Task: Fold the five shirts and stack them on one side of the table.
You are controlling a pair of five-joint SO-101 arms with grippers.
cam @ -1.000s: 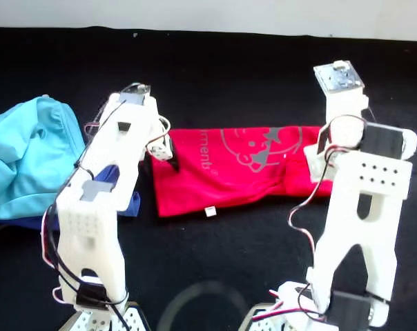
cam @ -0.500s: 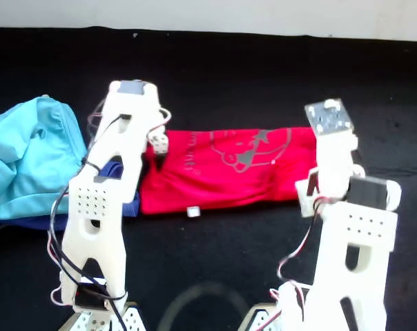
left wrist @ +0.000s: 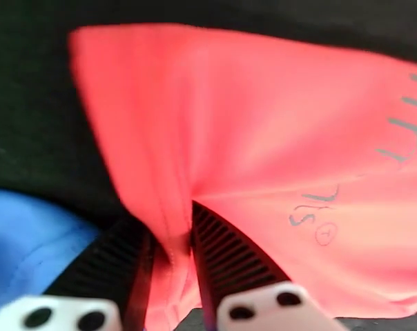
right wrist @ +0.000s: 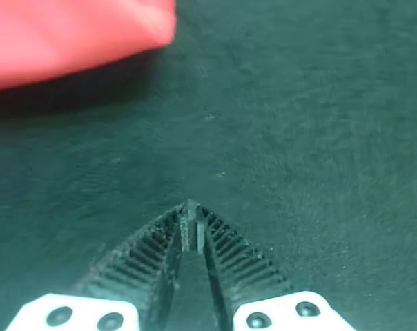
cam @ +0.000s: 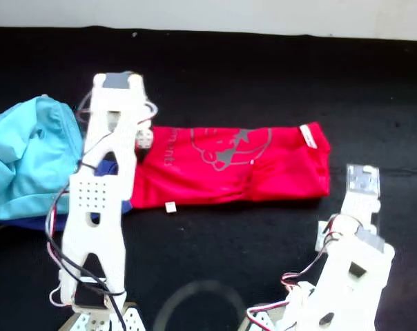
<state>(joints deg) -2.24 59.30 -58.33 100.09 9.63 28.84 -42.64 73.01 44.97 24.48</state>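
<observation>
The left gripper (left wrist: 172,231) pinches the red shirt (left wrist: 264,124) at its edge; the right gripper (right wrist: 189,224), clear of the cloth, is closed on nothing. One-sided pulling could bunch the fold.

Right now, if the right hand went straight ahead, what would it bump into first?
Probably the black table: the right hand points at bare cloth beside the red shirt, though depth is unclear.

You see the red shirt (cam: 229,165) in soft matt cloth, the turquoise shirt (cam: 25,162) in smoother, faintly shiny cloth, the surface (cam: 229,76) matt black and finely grained, your left claw (left wrist: 170,238) in ribbed black plastic.
</observation>
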